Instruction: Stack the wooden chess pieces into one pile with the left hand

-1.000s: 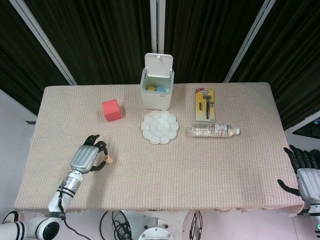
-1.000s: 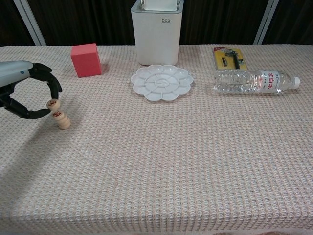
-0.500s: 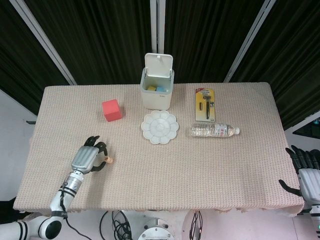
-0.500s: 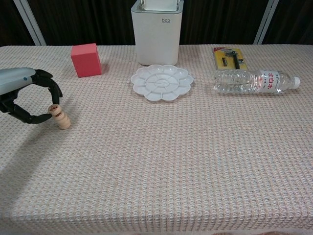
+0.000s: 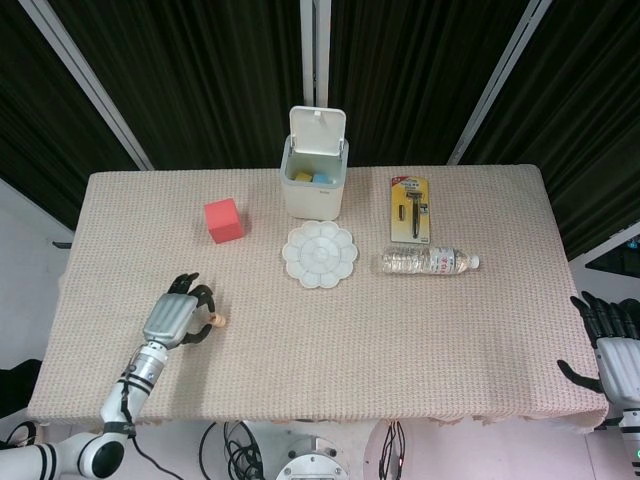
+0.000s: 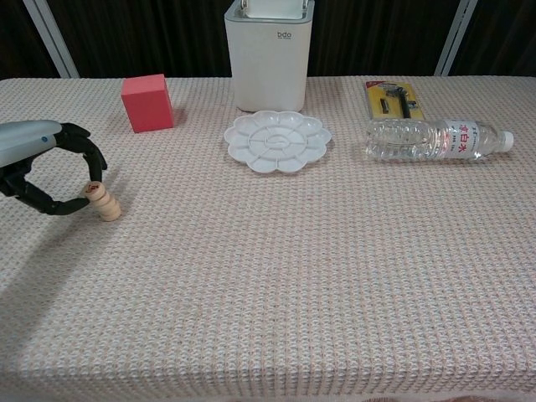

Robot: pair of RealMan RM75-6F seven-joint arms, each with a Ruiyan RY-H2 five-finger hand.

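Note:
A short pile of round wooden chess pieces stands near the table's left front; in the head view the pile shows only as a small tan spot. My left hand curls around the pile from the left, and the same hand shows from above. It pinches the top piece between thumb and a finger. That piece rests tilted on the pile, its red mark facing me. My right hand hangs off the table's right front corner with fingers apart, holding nothing.
A red cube sits behind the pile. Along the back stand a white bin with its lid up, a white paint palette, a lying water bottle and a razor pack.
My left hand has lowered the pinched piece from just above the pile down onto it. The right hand has barely moved.

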